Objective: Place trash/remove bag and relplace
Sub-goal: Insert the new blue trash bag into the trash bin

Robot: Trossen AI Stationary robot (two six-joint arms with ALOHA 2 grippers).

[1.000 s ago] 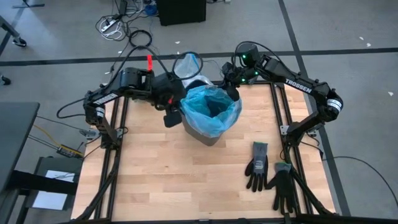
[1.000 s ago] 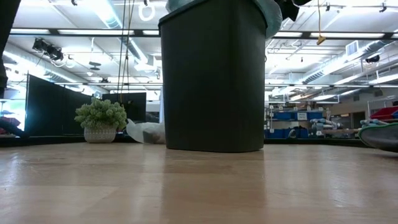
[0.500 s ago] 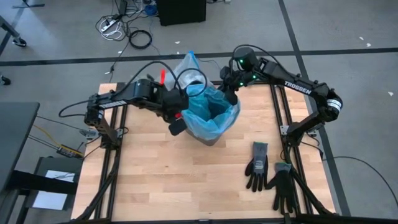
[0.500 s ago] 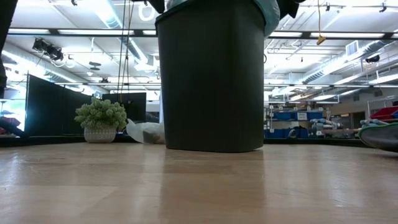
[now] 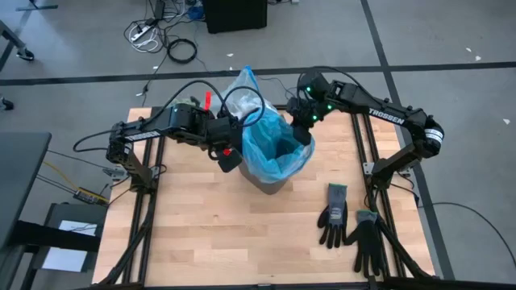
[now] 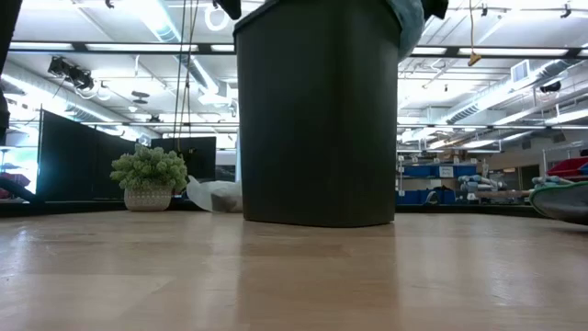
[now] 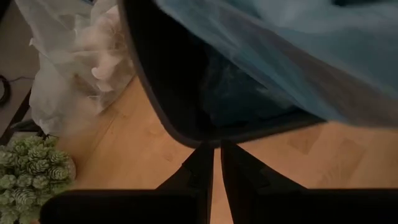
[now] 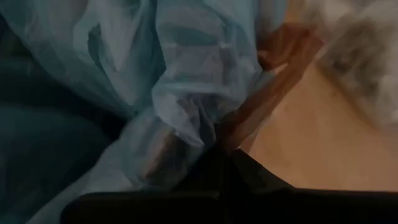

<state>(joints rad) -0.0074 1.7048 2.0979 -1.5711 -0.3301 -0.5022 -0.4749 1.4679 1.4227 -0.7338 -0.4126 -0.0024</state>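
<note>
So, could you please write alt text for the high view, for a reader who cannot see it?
Seen from above, a black bin lined with a light-blue bag stands on a wooden table, with the left gripper at its left side and the right gripper shut on the bag's rim. Two black gloves lie toward the table's right front.
</note>
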